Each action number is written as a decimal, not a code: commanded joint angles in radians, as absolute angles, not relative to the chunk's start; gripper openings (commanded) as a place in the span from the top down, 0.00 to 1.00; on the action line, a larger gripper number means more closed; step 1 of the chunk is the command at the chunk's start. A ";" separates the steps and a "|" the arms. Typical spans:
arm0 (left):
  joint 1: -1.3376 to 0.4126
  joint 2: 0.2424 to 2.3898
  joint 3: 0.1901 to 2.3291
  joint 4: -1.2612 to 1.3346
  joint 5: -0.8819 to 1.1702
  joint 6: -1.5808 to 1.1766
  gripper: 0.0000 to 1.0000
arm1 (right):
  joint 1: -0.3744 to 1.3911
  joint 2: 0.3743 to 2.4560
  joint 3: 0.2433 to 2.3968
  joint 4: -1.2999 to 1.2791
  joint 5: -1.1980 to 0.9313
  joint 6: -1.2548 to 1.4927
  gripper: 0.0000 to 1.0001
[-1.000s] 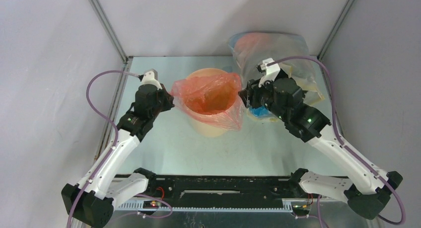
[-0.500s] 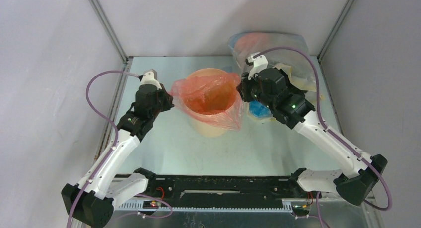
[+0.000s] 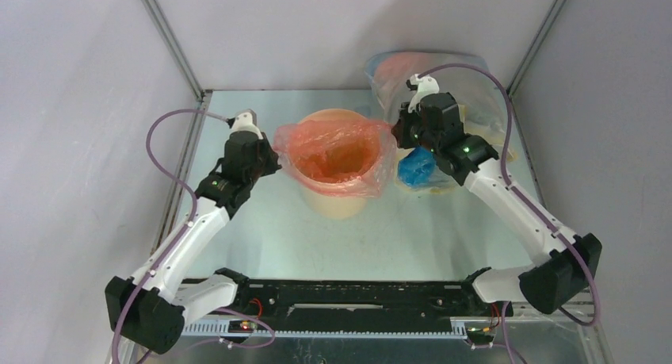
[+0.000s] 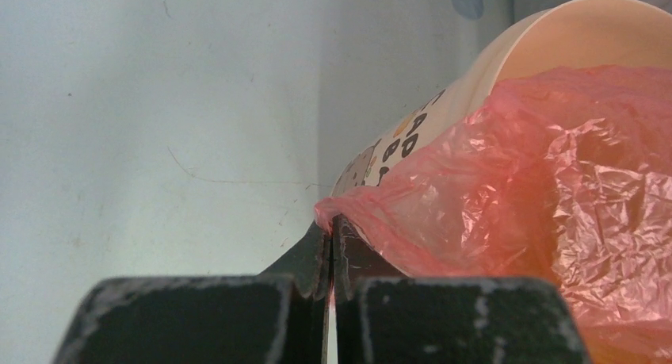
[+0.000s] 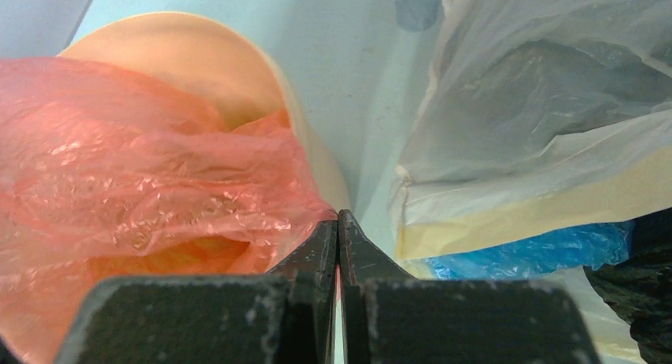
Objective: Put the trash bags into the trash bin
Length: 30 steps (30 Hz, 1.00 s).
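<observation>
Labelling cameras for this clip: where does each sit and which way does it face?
Top external: above and behind the bases, looking down at the table; left arm and right arm whole, trash bin centre.
Left wrist: on the left arm, facing the bin's printed wall; shut left tool pinching the red bag.
Right wrist: on the right arm, facing the bin rim and spare bags; shut right tool on the bag's other edge.
Shared: both wrist views see the red bag over the bin, opposite sides.
</observation>
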<state>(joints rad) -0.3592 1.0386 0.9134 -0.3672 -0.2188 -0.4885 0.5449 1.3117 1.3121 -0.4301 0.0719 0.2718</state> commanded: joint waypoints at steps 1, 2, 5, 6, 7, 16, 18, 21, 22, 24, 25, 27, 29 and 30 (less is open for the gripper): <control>-0.353 1.070 0.922 -0.272 -0.205 -0.474 1.00 | 0.487 1.374 1.352 -0.369 0.012 0.295 1.00; -0.353 1.081 0.923 -0.259 -0.189 -0.477 1.00 | 0.471 1.390 1.353 -0.355 -0.019 0.298 1.00; -0.353 1.114 0.937 -0.236 -0.170 -0.479 1.00 | 0.441 1.427 1.354 -0.312 -0.048 0.309 1.00; -0.352 1.123 0.942 -0.232 -0.168 -0.480 1.00 | 0.430 1.437 1.354 -0.302 -0.058 0.313 1.00; -0.351 1.132 0.948 -0.229 -0.168 -0.479 1.00 | 0.423 1.450 1.360 -0.295 -0.072 0.315 1.00; -0.349 1.173 0.977 -0.183 -0.166 -0.453 1.00 | 0.407 1.582 1.444 -0.281 -0.161 0.301 1.00; -0.345 1.183 0.976 -0.167 -0.156 -0.438 1.00 | 0.407 1.606 1.437 -0.273 -0.185 0.306 1.00; -0.342 1.211 0.975 -0.132 -0.102 -0.398 1.00 | 0.409 1.618 1.408 -0.262 -0.220 0.326 1.00; -0.342 1.222 0.975 -0.117 -0.076 -0.380 1.00 | 0.413 1.615 1.388 -0.248 -0.229 0.333 1.00; -0.341 1.246 0.977 -0.087 -0.034 -0.355 1.00 | 0.423 1.601 1.350 -0.225 -0.249 0.354 1.00; -0.340 1.259 0.980 -0.079 -0.023 -0.348 0.99 | 0.429 1.593 1.332 -0.221 -0.266 0.365 1.00; -0.339 1.281 0.992 -0.070 0.010 -0.339 0.98 | 0.456 1.568 1.296 -0.215 -0.271 0.382 1.00; -0.338 1.299 1.006 -0.062 0.074 -0.329 1.00 | 0.493 1.536 1.252 -0.196 -0.258 0.394 1.00; -0.338 1.306 1.014 -0.056 0.099 -0.329 1.00 | 0.509 1.518 1.234 -0.194 -0.254 0.401 1.00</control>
<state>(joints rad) -0.3401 1.2720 0.9661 -0.1131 -0.0380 -0.3820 0.4397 1.6066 1.2881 -0.2562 -0.2169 0.3523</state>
